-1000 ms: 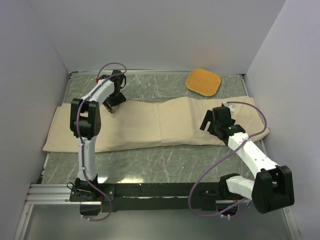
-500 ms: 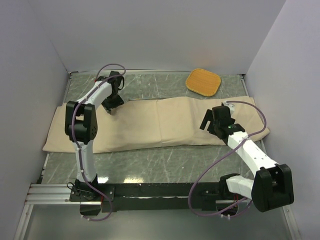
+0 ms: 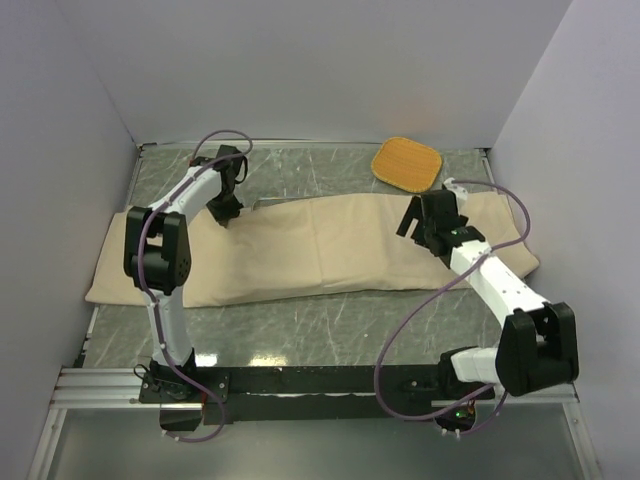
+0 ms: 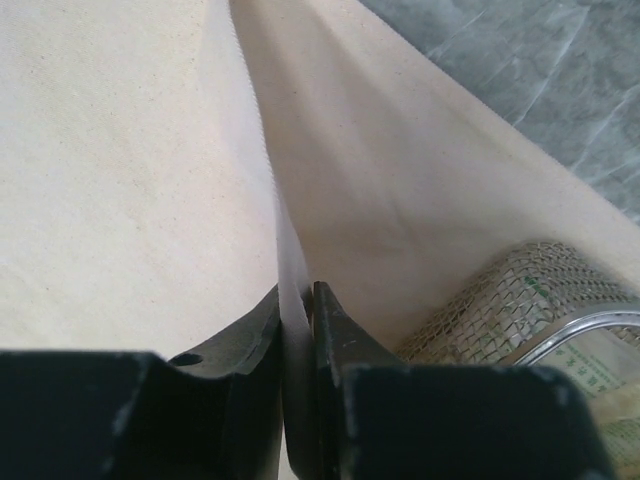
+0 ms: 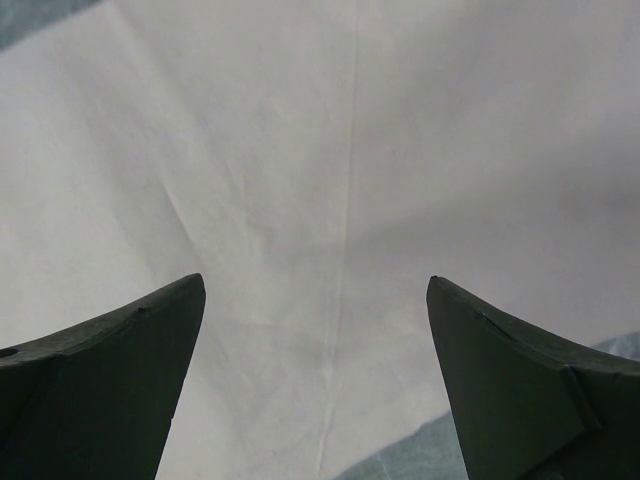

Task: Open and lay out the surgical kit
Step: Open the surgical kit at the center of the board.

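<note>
Item: left gripper (image 4: 297,292) pinching wrapping cloth (image 4: 120,160) edge; right gripper (image 5: 315,290) wide, empty. We risk dragging the mesh tray (image 4: 505,300) if pulled hard.

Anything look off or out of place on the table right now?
Nothing spilled or damaged. Only oddity: the left pincer pinches up a fold of the beige cloth, baring a corner of the mesh tray underneath. The orange pad sits by the back wall.

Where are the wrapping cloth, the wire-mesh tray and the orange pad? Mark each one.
wrapping cloth (image 3: 330,250), top external view, middle of its flat spread.
wire-mesh tray (image 4: 505,298), left wrist view, mesh corner under the lifted cloth.
orange pad (image 3: 407,165), top external view, its centre.
</note>
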### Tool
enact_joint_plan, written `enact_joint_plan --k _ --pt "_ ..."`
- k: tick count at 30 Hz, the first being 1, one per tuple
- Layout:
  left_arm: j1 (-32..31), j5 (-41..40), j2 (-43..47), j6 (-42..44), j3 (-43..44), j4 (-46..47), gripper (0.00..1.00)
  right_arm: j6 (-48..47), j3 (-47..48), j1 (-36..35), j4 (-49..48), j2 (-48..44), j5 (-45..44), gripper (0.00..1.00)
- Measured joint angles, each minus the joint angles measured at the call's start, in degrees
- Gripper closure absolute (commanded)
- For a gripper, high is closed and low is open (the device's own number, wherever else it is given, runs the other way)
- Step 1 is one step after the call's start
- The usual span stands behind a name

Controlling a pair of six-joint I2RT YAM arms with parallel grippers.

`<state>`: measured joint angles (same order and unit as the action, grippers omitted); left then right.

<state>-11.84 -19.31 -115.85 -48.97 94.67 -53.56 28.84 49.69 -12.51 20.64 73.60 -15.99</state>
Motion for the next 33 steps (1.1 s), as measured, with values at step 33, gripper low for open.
enact_joint_plan --k 33 --pt "-0.26 -0.15 4.76 3.34 -4.90 3.21 0.82 -0.24 46.34 -0.63 6.40 49.53 -1.99 0.19"
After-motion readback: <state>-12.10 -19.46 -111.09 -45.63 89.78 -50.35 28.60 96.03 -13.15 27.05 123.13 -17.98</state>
